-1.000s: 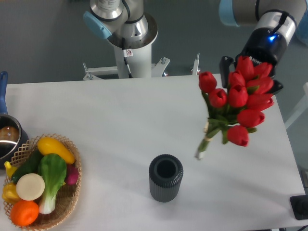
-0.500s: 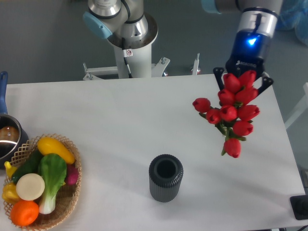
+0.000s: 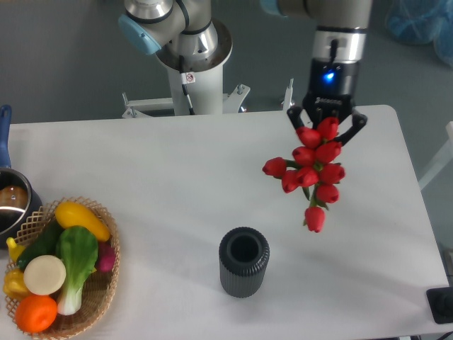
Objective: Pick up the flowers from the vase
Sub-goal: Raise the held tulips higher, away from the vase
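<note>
**Tulips out of the vase, held high**

Gripper (image 3: 326,125) fingers close around the stems behind the flower heads, one dark finger on each side of the uppermost buds, so the bunch hangs beneath it, clear of the table (image 3: 177,184). Stems are hidden behind the red heads from this camera, so exactly where the fingers pinch them cannot be told.

Taking the vase (image 3: 243,261) as the landmark: the bunch is up and to the right of it, well apart, with no contact. The vase stands upright, its round mouth open and nothing showing inside. Far to the vase's left sits a wicker basket (image 3: 99,301) of vegetables, and past that, at the left edge, a pot (image 3: 10,202) with a blue handle. By the look of it the pick-up itself is done; what remains is keeping the hold.

Risks, as I judge them:

- The grip seems to sit on thin stems; they could squash or slide, and the bunch would drop.
- One bud juts out left and another hangs low. A quick swing or turn of the wrist could shake the bundle loose.
- Dropped from here, the bunch would land right of the vase, possibly near the table's right edge.
</note>
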`<state>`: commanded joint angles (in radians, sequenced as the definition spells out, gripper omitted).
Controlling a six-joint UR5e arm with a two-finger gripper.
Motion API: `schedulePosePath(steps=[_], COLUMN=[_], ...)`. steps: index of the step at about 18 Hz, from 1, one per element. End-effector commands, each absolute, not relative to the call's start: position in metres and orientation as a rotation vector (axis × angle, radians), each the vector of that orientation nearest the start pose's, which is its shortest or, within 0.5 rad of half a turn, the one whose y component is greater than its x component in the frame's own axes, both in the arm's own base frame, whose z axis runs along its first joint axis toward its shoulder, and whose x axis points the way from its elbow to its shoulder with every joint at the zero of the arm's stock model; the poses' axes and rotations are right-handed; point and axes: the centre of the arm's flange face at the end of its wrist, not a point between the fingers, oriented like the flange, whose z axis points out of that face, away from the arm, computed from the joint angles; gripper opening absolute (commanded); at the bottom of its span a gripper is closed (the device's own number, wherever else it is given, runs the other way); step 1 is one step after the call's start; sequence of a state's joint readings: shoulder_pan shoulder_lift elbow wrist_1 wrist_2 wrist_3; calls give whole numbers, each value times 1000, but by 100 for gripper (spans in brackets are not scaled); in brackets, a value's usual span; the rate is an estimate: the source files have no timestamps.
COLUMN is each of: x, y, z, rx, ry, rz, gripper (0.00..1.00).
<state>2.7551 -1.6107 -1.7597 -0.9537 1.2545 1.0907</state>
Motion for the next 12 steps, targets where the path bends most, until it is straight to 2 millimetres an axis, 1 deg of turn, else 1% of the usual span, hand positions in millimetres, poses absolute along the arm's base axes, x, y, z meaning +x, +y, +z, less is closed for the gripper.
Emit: schedulePosePath(steps=[1,2,5,8,12], x=[-425,-421,-415,-410,-408], y=[352,357,365,362,363], z=[451,454,452,444,443], rx=[-2717,-2752,-2853,-2947,-2963], ry=[-43,-29,3,107,127], rz=[290,289,292,236,234], gripper=[8,9,10,10,10])
